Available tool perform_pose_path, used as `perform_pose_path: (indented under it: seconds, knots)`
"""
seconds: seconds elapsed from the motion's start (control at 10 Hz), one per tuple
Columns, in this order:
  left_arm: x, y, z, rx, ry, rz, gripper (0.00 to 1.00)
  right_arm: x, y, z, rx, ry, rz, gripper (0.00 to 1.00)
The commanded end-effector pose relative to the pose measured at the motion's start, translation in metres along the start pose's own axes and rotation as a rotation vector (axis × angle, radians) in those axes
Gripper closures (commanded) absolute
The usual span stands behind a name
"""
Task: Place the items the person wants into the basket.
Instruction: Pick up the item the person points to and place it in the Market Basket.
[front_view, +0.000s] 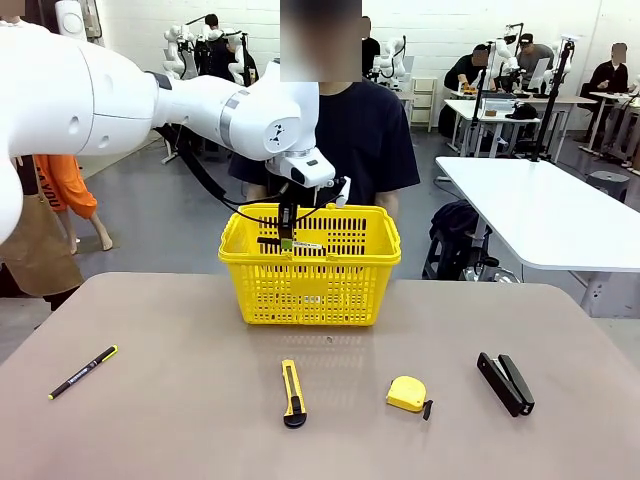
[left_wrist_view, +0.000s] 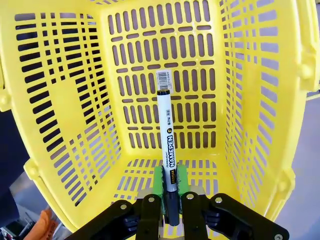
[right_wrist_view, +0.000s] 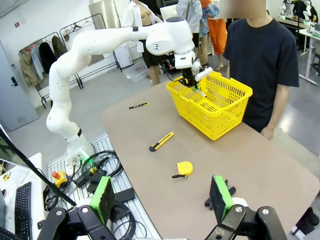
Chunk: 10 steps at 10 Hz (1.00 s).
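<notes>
Left gripper (left_wrist_view: 170, 186) clamped on one end of the marker (left_wrist_view: 166, 135), hanging at the mouth of the basket (left_wrist_view: 60, 100), presumably for a drop straight inside. Right gripper (right_wrist_view: 161, 200) spread wide, holding nothing, well back from the basket. Utility knife (front_view: 292, 392) and pen (front_view: 83, 372) lying on the table (front_view: 180, 430), not yet collected

Left arm (front_view: 190, 100) outstretched, its fingers (left_wrist_view: 157, 181) in a tight downward pinch; right fingers (right_wrist_view: 220, 196) wide apart.
</notes>
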<state>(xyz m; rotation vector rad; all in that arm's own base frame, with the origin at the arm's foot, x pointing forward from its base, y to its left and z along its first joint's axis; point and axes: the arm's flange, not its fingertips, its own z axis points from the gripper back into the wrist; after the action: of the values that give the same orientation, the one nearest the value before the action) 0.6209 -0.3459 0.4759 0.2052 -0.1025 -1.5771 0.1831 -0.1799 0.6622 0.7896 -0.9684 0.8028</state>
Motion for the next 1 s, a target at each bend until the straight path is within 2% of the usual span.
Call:
perform_pose_path:
  seconds: [0.0,0.1,0.2,0.6,0.9]
  knots:
    - [0.004,-0.004,-0.001,0.027,0.042,0.047,0.88,0.001,-0.001,0.001,0.013,-0.012,0.014,0.0]
    - [0.005,-0.004,0.001,0.054,0.042,0.096,0.88,0.001,-0.001,0.001,0.013,-0.012,0.014,0.0]
    - [0.0,-0.001,-0.001,0.0,0.003,0.012,0.88,0.001,-0.001,0.001,0.013,-0.012,0.014,0.0]
    - [0.002,-0.001,-0.001,0.007,0.008,0.033,0.88,0.001,-0.001,0.001,0.013,-0.012,0.014,0.0]
    - [0.007,0.002,-0.033,-0.001,0.04,-0.008,0.88,0.001,-0.001,0.001,0.013,-0.012,0.014,0.0]
